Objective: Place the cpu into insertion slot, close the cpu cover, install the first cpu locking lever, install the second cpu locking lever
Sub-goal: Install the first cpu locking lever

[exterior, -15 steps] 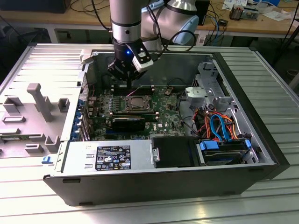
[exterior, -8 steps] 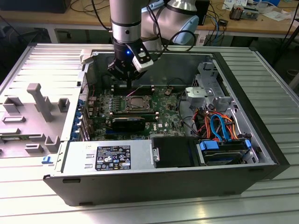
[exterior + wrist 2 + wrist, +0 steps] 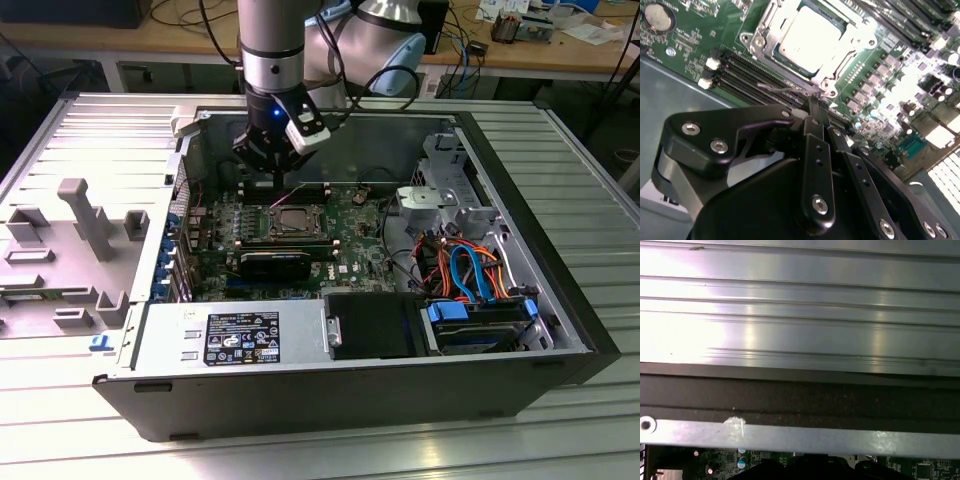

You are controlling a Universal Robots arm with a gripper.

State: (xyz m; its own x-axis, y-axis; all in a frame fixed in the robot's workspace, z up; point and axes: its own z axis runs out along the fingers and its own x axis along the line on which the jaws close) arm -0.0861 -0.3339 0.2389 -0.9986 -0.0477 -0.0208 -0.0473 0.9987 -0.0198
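Note:
The cpu (image 3: 810,32), a dull silver square, lies flat in the insertion slot (image 3: 290,222) on the green motherboard. The cpu cover (image 3: 840,65) is down around it as a silver frame. A thin wire locking lever (image 3: 780,89) stands raised from the slot's corner and reaches past my fingertips. My gripper (image 3: 816,105) is shut, with its black fingers (image 3: 816,150) pressed together beside the slot. I cannot tell whether the wire is pinched or only touched. In the exterior view the gripper (image 3: 272,178) hangs just behind the slot inside the open computer case.
Long black memory slots (image 3: 750,75) lie between the gripper and the case wall (image 3: 800,435). A black card (image 3: 275,262) sits in front of the slot, a drive cage with coloured cables (image 3: 470,270) to the exterior view's right, and a power supply (image 3: 230,335) along the front.

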